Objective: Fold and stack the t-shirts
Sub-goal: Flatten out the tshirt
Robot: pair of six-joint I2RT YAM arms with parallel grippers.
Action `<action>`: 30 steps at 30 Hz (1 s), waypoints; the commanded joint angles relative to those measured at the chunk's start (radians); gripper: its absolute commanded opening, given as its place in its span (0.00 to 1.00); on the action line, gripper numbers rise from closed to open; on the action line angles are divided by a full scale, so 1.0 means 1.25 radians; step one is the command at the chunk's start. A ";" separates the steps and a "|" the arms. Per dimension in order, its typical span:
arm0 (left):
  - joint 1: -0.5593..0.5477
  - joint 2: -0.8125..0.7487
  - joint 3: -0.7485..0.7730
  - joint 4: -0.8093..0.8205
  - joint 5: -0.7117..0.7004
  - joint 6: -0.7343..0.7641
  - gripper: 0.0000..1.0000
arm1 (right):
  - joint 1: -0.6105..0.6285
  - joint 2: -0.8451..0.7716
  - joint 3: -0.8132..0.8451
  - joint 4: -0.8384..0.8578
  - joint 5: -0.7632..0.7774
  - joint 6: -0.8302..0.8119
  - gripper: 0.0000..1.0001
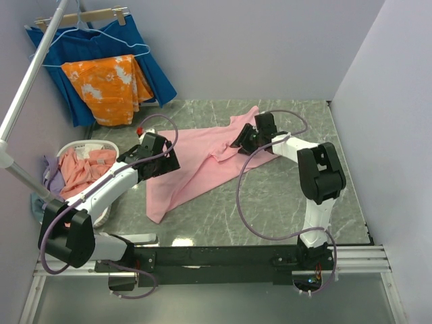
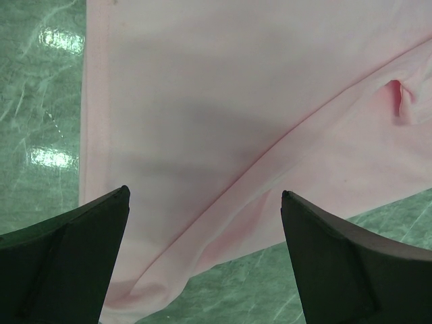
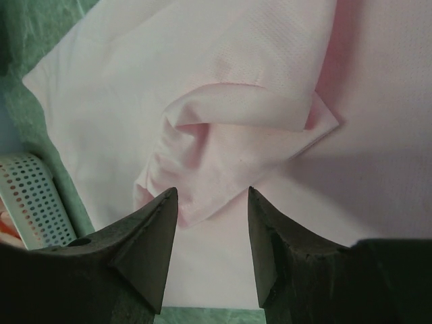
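Note:
A light pink t-shirt (image 1: 202, 162) lies spread in a long diagonal strip on the marble table, from near left to far right. My left gripper (image 1: 162, 156) is open and empty over its left edge; the left wrist view shows the shirt (image 2: 256, 101) with a long diagonal fold between wide-apart fingers. My right gripper (image 1: 244, 140) is open above the shirt's far right part; in the right wrist view a folded sleeve flap (image 3: 236, 142) lies just beyond the fingertips. Salmon-pink (image 1: 84, 169) and lilac (image 1: 52, 175) shirts sit crumpled in a white basket at left.
The white perforated basket (image 1: 101, 145) stands at the left edge and shows in the right wrist view (image 3: 34, 196). An orange blotched cloth (image 1: 108, 88) and a dark blue pleated cloth (image 1: 152, 64) hang on hangers at the back left. A white pole (image 1: 27, 88) slants across the left.

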 commanded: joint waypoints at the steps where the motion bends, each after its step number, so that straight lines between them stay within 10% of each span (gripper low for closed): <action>1: -0.002 0.002 0.007 0.006 -0.023 -0.002 0.99 | 0.010 0.024 0.021 0.018 -0.014 0.017 0.53; 21: -0.002 0.021 0.017 0.001 -0.027 0.000 0.99 | 0.035 0.080 0.078 -0.038 0.042 0.007 0.54; 30: -0.002 0.037 0.018 0.001 -0.027 0.000 0.99 | 0.035 0.108 0.109 -0.053 0.050 -0.009 0.38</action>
